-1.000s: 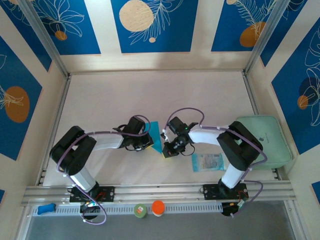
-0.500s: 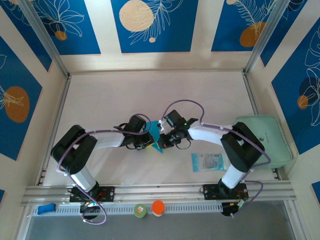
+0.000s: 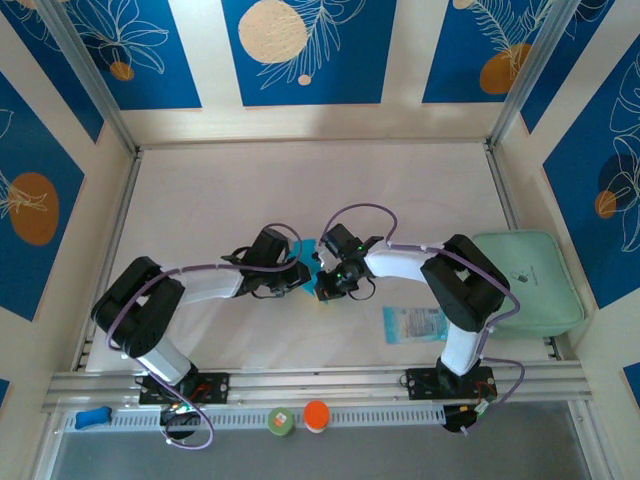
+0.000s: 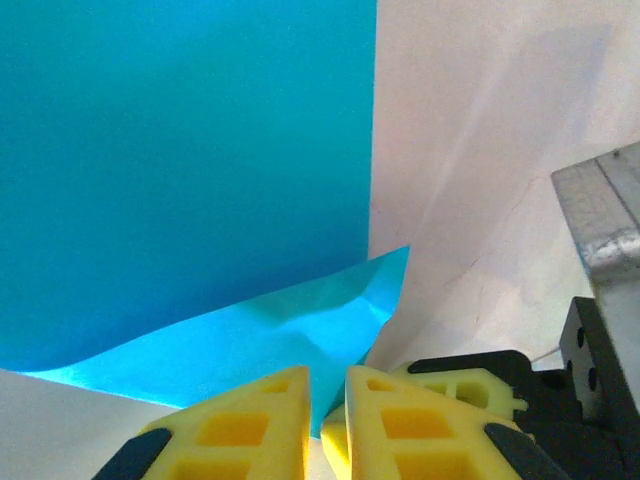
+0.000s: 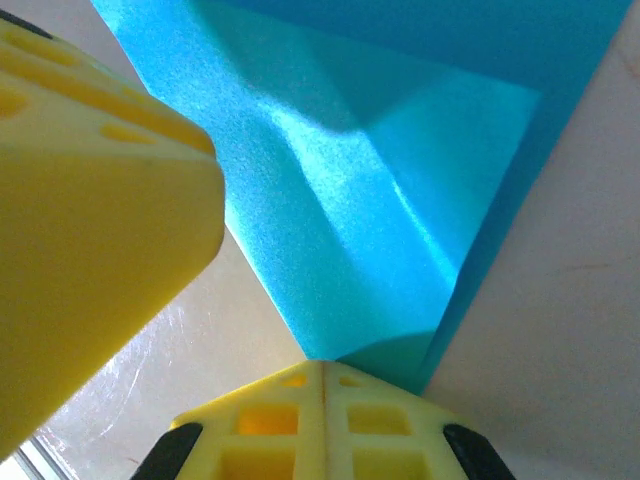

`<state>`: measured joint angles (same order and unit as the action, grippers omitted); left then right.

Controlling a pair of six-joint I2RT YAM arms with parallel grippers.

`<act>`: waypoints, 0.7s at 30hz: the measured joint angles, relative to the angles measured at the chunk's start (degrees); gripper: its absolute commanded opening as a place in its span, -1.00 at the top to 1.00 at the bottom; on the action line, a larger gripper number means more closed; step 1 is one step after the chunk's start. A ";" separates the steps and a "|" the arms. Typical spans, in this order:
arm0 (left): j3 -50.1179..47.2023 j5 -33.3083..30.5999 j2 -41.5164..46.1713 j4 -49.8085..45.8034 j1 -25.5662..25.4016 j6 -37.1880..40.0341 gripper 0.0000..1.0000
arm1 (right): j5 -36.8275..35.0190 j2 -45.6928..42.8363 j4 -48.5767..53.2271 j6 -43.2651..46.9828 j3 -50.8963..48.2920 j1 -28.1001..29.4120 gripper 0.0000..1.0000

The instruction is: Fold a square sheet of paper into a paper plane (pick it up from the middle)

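The left gripper (image 3: 298,278) and right gripper (image 3: 326,284) meet tip to tip.
Between them shows a sliver of the square sheet of paper (image 3: 310,250); a pale packet (image 3: 415,323) lies apart.

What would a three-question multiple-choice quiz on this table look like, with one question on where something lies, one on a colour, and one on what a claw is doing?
1. Where is the pale printed packet?
A. on the table, just left of the mint-green pad
B. on top of that pad
C. against the back wall

2. What colour is the square sheet of paper?
A. red
B. white
C. cyan

3. What is the right gripper doing?
A. gaping wide open
B. pinching the paper
C. holding the packet

Answers:
1 A: it lies flat beside the pad.
2 C: both wrist views show cyan.
3 B: its yellow fingers meet on the sheet.
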<state>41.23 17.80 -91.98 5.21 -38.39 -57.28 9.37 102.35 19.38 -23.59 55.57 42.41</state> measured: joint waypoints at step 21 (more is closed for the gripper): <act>1.53 -0.24 -4.13 -3.58 1.11 4.33 0.66 | 0.11 1.07 1.84 1.03 1.40 -0.55 1.00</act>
<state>42.76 17.56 -96.12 1.63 -37.28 -52.95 9.47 103.42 21.21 -22.57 56.97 41.87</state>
